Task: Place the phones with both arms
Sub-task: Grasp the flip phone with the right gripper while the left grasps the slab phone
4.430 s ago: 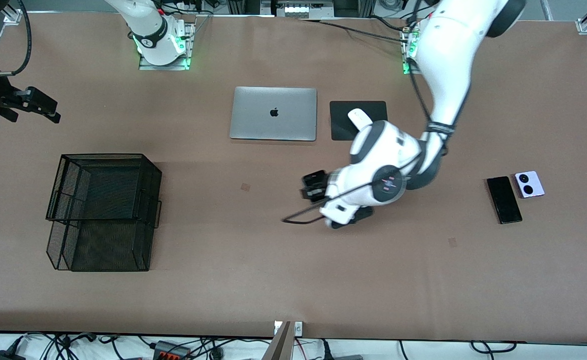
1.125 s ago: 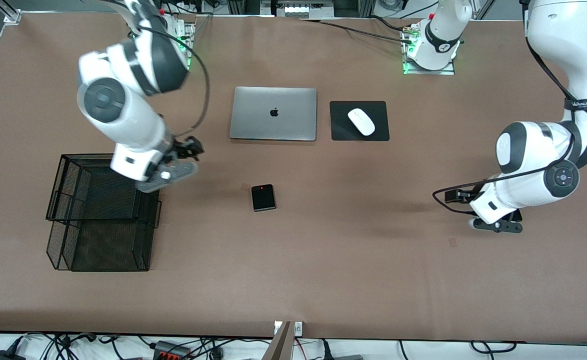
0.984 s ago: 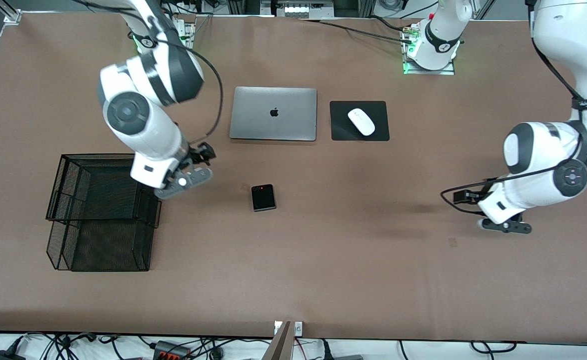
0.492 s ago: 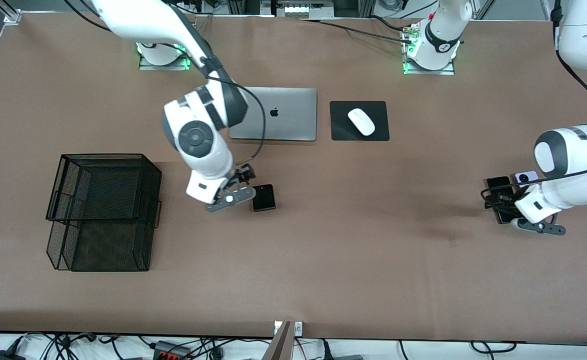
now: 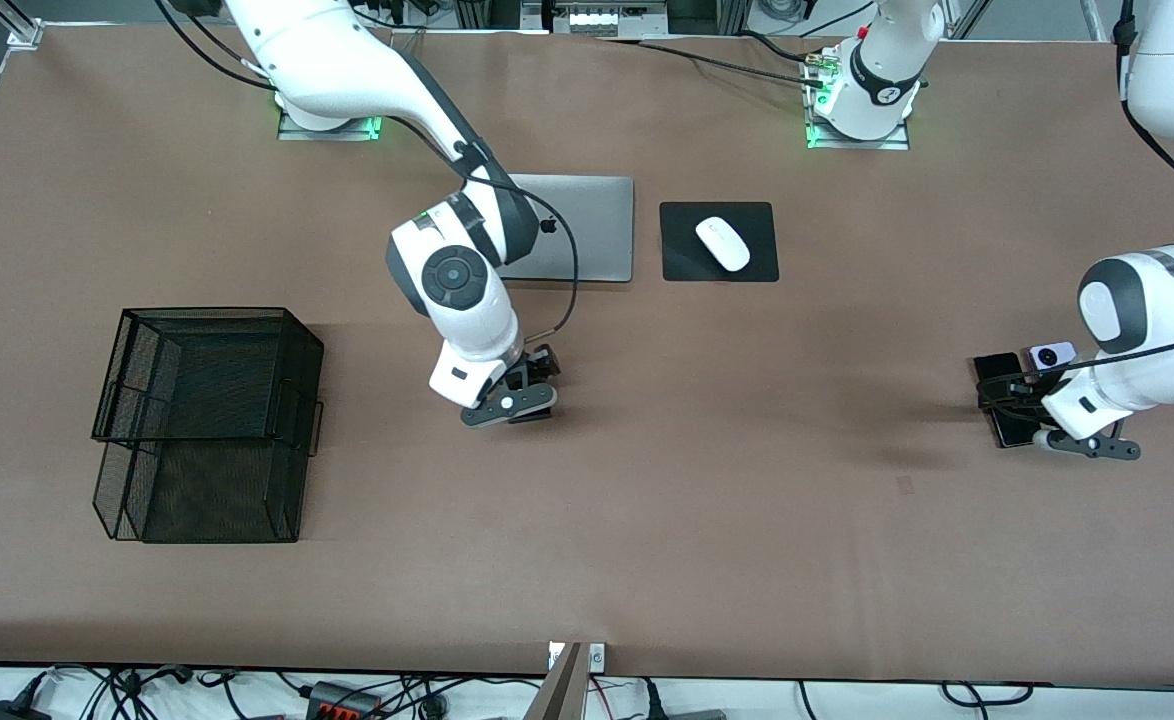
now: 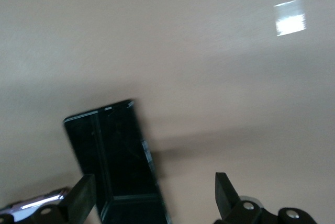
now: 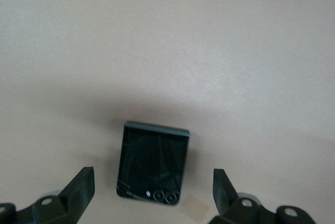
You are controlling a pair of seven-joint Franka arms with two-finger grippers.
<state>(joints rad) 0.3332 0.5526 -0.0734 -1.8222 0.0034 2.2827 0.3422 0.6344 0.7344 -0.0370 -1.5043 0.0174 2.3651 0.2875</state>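
Currently you have both arms out over the brown surface (image 5: 707, 520), each with its tool above a phone.

Right tool (image 5: 519, 395): it hangs over the middle of the surface, nearer the camera than the laptop (image 5: 587, 240). Its fingers (image 7: 78, 190) stand wide apart. In the right wrist view the flip phone (image 7: 153, 162) lies flat on the surface between the two fingers, touching neither. In the front view the tool hides most of that phone.

Left tool (image 5: 1052, 415): it hangs over the left arm's end of the surface, above the slab phone (image 5: 995, 370). Its fingers (image 6: 84, 198) are also spread wide. In the left wrist view the slab phone (image 6: 118, 158) lies flat and skewed to the fingers, closer to one finger than the other; you cannot tell from that view whether the finger touches it. Nothing is held by either tool.

Lavender phone (image 5: 1048, 355): it lies just beside the slab phone, toward the left arm's edge of the surface, partly covered by the left arm in the front view. A sliver of it shows at the edge of the left wrist view.

Other items: a white mouse (image 5: 723, 243) rests on a black pad (image 5: 677, 260) beside the laptop, toward the left arm's end. A black mesh tray (image 5: 209, 420) with two tiers stands at the right arm's end, well apart from all three phones.
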